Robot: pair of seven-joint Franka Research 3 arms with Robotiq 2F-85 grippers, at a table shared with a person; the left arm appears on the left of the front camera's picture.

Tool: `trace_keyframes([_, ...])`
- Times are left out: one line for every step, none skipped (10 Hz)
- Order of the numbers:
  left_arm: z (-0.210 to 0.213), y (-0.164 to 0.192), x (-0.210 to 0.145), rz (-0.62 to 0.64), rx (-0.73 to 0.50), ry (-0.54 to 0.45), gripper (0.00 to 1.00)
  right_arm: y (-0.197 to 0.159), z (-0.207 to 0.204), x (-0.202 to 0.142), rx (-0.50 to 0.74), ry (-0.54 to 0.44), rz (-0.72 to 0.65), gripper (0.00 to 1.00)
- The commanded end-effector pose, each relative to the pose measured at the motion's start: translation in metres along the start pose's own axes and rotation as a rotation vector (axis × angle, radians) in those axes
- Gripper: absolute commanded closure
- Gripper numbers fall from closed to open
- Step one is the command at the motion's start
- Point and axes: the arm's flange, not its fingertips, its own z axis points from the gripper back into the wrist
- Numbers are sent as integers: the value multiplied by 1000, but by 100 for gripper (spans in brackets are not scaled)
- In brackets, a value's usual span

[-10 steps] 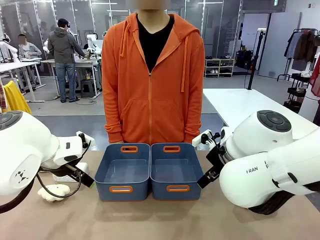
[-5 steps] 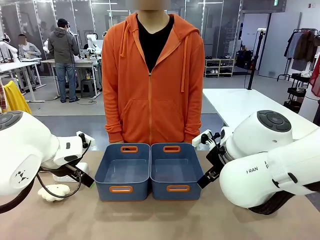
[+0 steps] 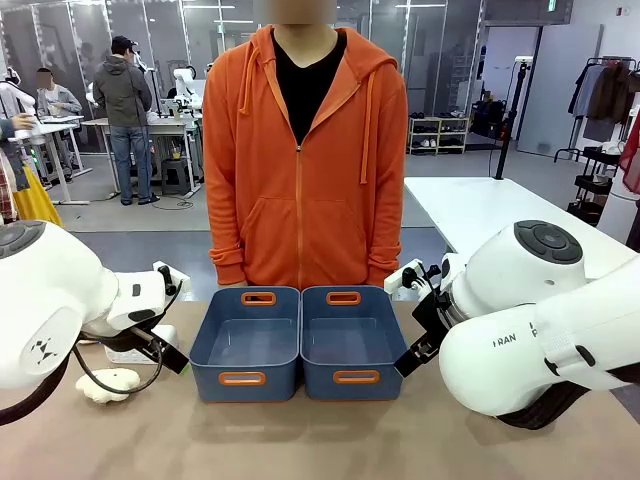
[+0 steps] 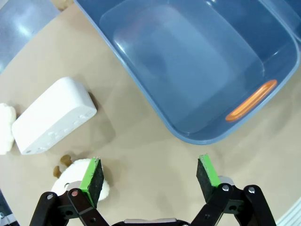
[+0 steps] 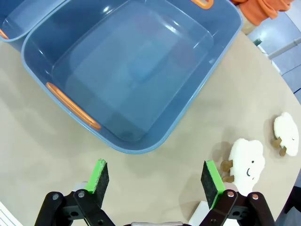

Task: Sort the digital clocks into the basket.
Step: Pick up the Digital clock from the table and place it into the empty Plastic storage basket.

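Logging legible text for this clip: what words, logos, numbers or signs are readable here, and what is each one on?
"RAN": black print on the white shell of the right arm; the first letter is unclear.
A small black logo mark, no letters, on the left arm.
Too small to read: the green sign at the ceiling.
Unreadable: tiny marks on the side of the digital clock.

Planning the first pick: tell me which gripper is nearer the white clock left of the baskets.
Left. The left gripper hovers open just beside the white clock; the right gripper hovers at the right basket's outer side, farther off.
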Motion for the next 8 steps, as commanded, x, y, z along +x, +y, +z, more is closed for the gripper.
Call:
trace_keyframes([52,23,24,-44,-100,-31,0,-25,33,7,59,-53,-6,0])
trace_keyframes([87,38,27,-66,-174,-57,0,-47,64,5,111,-83,-4,0])
trace_keyframes([133,63,25,-97,-222,-82,0,-77,97,-3,154,-108,-8,0])
trace_keyframes([177,91,13,-137,-292,-100,0,-103,126,-15,187,-164,-44,0])
trace_keyframes([210,119,-2,-147,-322,-145,0,-126,152,-33,271,-211,-27,0])
trace_keyframes([235,137,-20,-171,-351,-189,0,-146,173,-54,301,-253,-13,0])
trace_keyframes([258,151,-43,-168,-347,-224,0,-158,194,-79,297,-288,-11,0])
trace_keyframes([268,162,-58,-140,-339,-259,0,-163,211,-96,267,-338,-21,0])
